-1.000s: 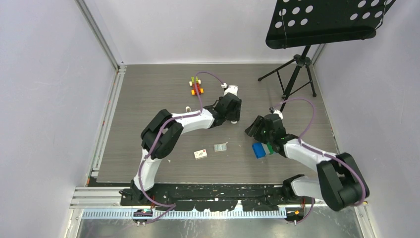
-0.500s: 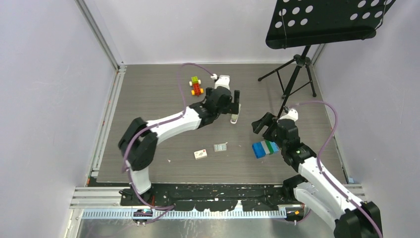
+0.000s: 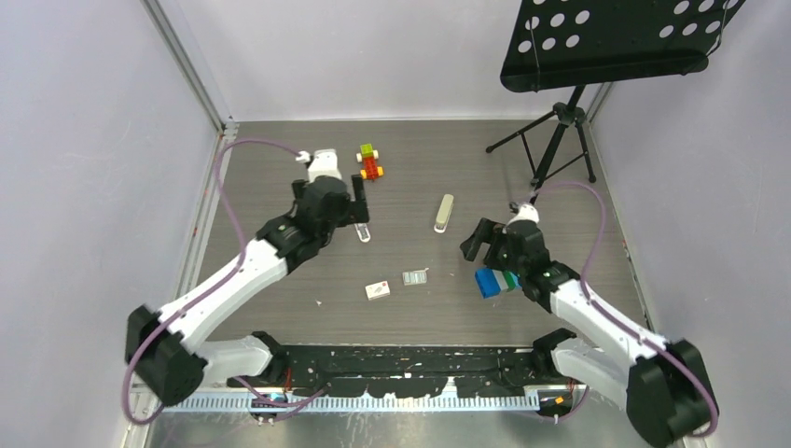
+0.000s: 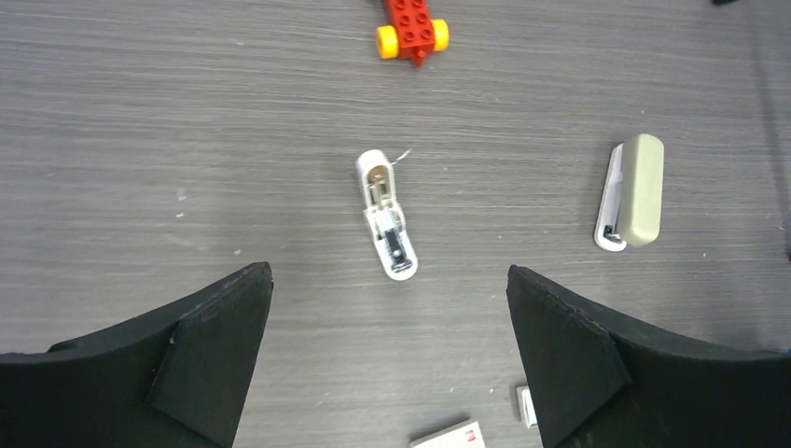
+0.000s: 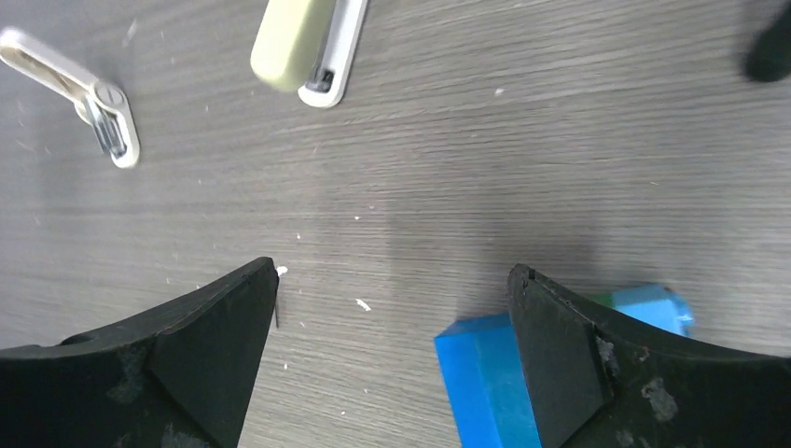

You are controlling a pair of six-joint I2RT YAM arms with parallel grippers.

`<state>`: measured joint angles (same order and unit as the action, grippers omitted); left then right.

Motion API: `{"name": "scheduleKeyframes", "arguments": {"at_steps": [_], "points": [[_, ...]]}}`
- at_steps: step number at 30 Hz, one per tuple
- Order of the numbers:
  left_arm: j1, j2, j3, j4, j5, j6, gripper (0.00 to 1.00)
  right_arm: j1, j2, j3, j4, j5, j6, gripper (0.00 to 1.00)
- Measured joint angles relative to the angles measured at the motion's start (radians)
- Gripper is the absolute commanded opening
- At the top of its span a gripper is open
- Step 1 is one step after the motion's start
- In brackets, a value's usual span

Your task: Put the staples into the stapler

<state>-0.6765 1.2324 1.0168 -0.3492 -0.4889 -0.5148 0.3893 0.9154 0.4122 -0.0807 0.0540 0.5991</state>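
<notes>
Left arm has swung off toward the left side of the worktop and both pincers have spread, and the stapler now lies on its own, mid-worktop, touched by nothing. From the left wrist it shows a grey-beige top beside a white strip, seemingly on its side; whether it is shut is hard to make out. The right wrist view cuts off its far end.

The staples sit nearer the arms, a small silvery block just beside their white carton. The left wrist catches only their corners at the bottom edge.

Left pincer hangs wide open and empty above a short white object. Right pincer is wide open too, holding nothing, with the blue box partly hidden behind one finger.

Further out there's a red-and-yellow toy, clipped at the top of the left wrist view, and a black music stand at the far right corner.
</notes>
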Motion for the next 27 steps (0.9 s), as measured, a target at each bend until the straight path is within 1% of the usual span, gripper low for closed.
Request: {"name": "scheduleKeyframes", "arguments": {"at_steps": [3, 7, 13, 16, 21, 23, 27], "points": [[0.017, -0.152, -0.047, -0.067, -0.013, 0.005, 1.00, 0.087, 0.111, 0.064, 0.001, 0.016, -0.038, 0.94], [0.028, -0.333, -0.084, -0.167, -0.026, 0.023, 1.00, 0.201, 0.266, 0.196, 0.023, 0.049, -0.081, 0.91], [0.030, -0.513, -0.092, -0.307, -0.045, 0.072, 1.00, 0.337, 0.507, 0.397, 0.068, 0.121, -0.135, 0.81], [0.030, -0.611, -0.132, -0.325, -0.058, 0.113, 1.00, 0.391, 0.630, 0.500, 0.069, 0.148, -0.153, 0.79], [0.030, -0.786, -0.241, -0.323, -0.061, 0.164, 1.00, 0.471, 0.844, 0.695, 0.053, 0.210, -0.190, 0.78], [0.031, -0.834, -0.283, -0.320, -0.060, 0.174, 1.00, 0.499, 0.911, 0.758, 0.040, 0.227, -0.205, 0.77], [0.031, -0.882, -0.343, -0.315, -0.048, 0.179, 1.00, 0.546, 1.033, 0.882, 0.012, 0.260, -0.232, 0.73]]}}
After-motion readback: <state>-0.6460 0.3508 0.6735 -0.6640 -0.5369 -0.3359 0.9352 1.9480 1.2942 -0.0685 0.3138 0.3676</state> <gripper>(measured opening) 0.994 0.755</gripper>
